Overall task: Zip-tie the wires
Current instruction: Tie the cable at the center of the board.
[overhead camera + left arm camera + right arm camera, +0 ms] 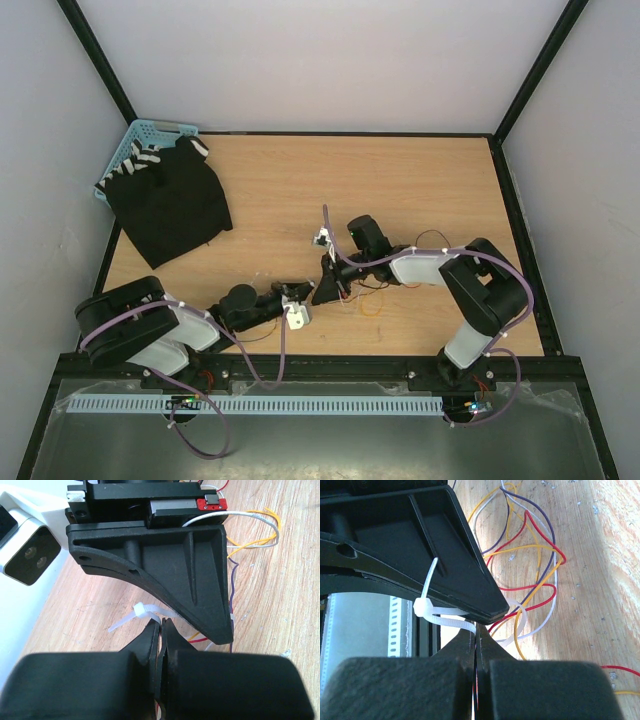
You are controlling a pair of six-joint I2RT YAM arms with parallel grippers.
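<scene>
1. We read the left gripper (161, 627) as fully closed, its tips against the strap of the white zip tie (143, 611), just beside the head.
2. The right gripper (476, 631) is also shut tight and meets the same strap from the opposite side. A red strand shows in the slit of each, so we cannot tell whether strap, wire or both are pinched.
3. The wires (535, 575) lie in loose curls on the table (420, 180), directly beyond the fingertips, with the tie's loop slack around some of them.
4. Risks:
   - A pull along the strap could slip off the smooth plastic.
   - The crossed fingers may collide.
   - Strands outside the loop would be left unbundled.
   - A thin wire caught in the jaws could be nicked.
</scene>
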